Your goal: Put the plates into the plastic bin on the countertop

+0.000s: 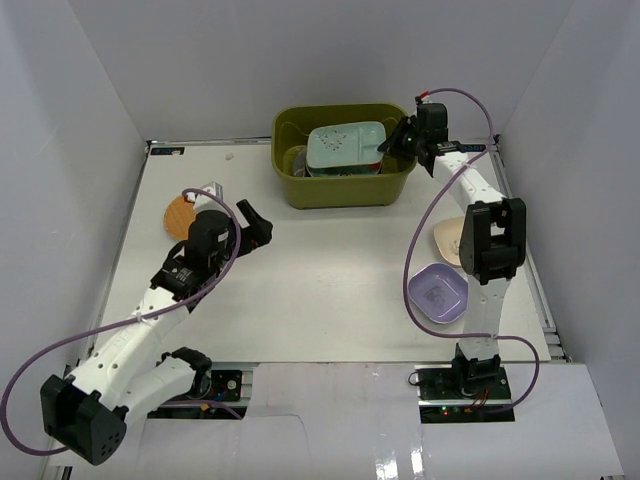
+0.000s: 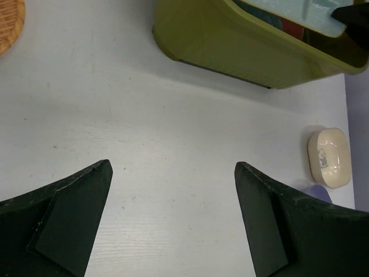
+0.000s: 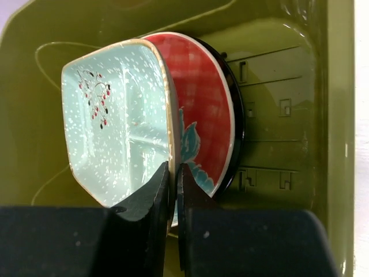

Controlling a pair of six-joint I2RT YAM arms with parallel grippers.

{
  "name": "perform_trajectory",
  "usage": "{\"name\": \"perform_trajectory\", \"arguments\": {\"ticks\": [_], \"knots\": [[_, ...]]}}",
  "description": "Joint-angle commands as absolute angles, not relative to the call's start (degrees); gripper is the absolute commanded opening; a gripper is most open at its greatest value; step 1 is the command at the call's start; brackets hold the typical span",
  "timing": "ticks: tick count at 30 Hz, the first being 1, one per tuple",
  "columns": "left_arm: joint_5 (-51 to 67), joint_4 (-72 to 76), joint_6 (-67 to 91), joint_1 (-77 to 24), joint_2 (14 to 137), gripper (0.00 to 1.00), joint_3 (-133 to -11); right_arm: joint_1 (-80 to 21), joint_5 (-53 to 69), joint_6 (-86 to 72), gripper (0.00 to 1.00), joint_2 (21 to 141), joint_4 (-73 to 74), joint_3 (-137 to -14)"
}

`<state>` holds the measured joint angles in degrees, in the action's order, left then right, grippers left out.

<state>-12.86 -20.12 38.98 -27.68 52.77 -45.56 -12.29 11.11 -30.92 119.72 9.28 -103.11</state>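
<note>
The olive-green plastic bin [image 1: 345,190] stands at the back of the countertop [image 1: 320,280]. My right gripper [image 1: 405,140] is shut on the rim of the mint oblong plate [image 1: 345,147] and holds it inside the bin, beside a red plate with a teal flower [image 3: 204,109]. A lavender squarish plate [image 1: 438,293] and a cream plate [image 1: 450,240] lie at the right, partly behind the right arm. An orange plate [image 1: 180,215] lies at the left. My left gripper [image 1: 250,228] is open and empty above the countertop, beside the orange plate.
White walls border the countertop on three sides. The right arm's links stand over the cream and lavender plates. Cables loop from both arms. In the left wrist view the bin [image 2: 230,46] is ahead and the cream plate [image 2: 328,157] lies at the right.
</note>
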Motion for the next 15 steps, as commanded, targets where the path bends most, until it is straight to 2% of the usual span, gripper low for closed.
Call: {"name": "perform_trajectory", "arguments": {"ticks": [1,3,9,14,15], "knots": [[-16.61,-20.47,41.48,-25.76,53.61,0.98,-46.14,-12.39,17.92,-32.17,0.09,117.68,-0.62,-106.35],[-16.35,-21.88,43.06,-22.79,56.68,0.98,-46.06,-12.39,18.37,-32.08,0.14,118.91,-0.27,-106.17],[-9.58,-18.82,47.28,-11.27,61.96,0.98,-42.37,-12.39,18.72,-31.56,0.17,121.37,2.88,-106.43],[-11.42,-17.58,49.39,-6.07,61.96,0.98,-41.13,-12.39,18.37,-30.94,0.19,122.96,5.36,-108.02],[-11.51,-17.49,49.57,-4.15,62.05,0.98,-40.96,-12.39,18.37,-31.02,0.22,123.13,5.54,-108.02]]}}
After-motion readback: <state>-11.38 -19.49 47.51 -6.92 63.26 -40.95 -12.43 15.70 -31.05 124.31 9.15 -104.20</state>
